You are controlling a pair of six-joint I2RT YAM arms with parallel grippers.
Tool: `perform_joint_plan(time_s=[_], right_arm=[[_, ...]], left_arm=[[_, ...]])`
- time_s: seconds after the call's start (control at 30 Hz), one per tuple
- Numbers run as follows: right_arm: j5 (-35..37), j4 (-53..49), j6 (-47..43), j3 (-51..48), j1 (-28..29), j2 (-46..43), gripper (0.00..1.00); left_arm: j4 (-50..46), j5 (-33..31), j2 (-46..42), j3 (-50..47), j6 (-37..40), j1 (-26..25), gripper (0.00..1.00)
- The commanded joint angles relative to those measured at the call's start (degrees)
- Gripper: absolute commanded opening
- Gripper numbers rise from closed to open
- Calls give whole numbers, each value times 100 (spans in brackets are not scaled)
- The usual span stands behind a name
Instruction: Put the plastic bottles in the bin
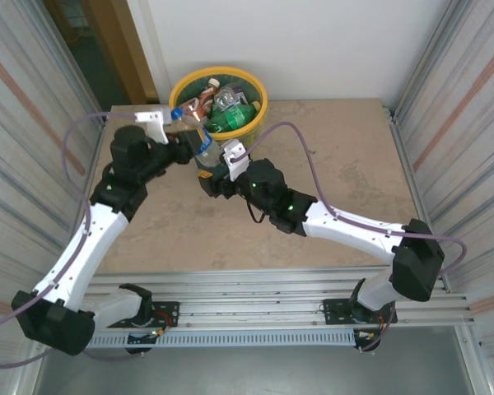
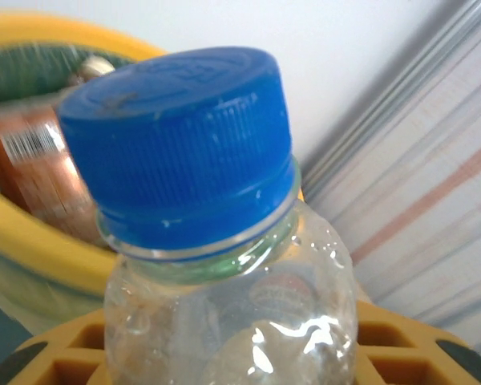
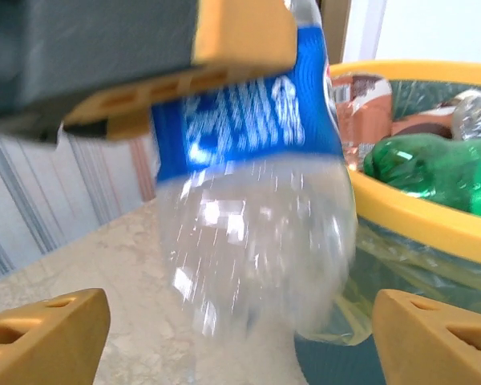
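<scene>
Bin (image 1: 218, 72) at far edge of beige tabletop (image 1: 346, 156)

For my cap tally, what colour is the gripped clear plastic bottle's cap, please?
Blue; the ridged cap shows best in left wrist view.

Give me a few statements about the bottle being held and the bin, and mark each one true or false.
1. The held bottle has a blue cap. True.
2. The bin is empty. False: bottles lie in it, a green bottle among them.
3. The left gripper is shut on the held bottle. True.
4. The right gripper clamps the held bottle. False: its jaws stand open on either side of it.
5. The bin's rim is red. False: it is yellow.
</scene>
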Motion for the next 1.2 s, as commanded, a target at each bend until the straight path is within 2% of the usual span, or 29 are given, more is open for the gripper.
perform_joint_plan(time_s=[0.0,0.17,0.3,0.47,0.63,0.8,0.93,1.0,1.17], right_arm=[[448,-65,-50,-35,32,-388,90],[821,-208,-16,-226,24,-672,98],[1046,-321,12,-376,27,-849,99],[1291,-463,92,-520,27,-1038,98],[1427,-557,163,-614,25,-1133,98],[1542,-719,211,-605,20,-1157,98],[1600,-810,249,-608,26,-1152,98],[1623,-837,272,-611,25,-1152,98],[1641,-856,280,-602,27,-1121,98]], left_arm=[[-718,219,394,865,1006,310,23],[-1115,506,1265,2087,1764,514,24],[-1116,648,1854,2826,2208,640,24],[-1179,1597,2661,3810,2516,937,24],[-1521,2810,3732,5002,2440,1205,26],[-2219,3750,4870,6441,2243,1368,26],[-2474,4491,5623,7217,1822,1578,25],[-2468,4685,5824,7354,1693,1637,25],[-2493,4668,6037,7365,1655,1642,24]])
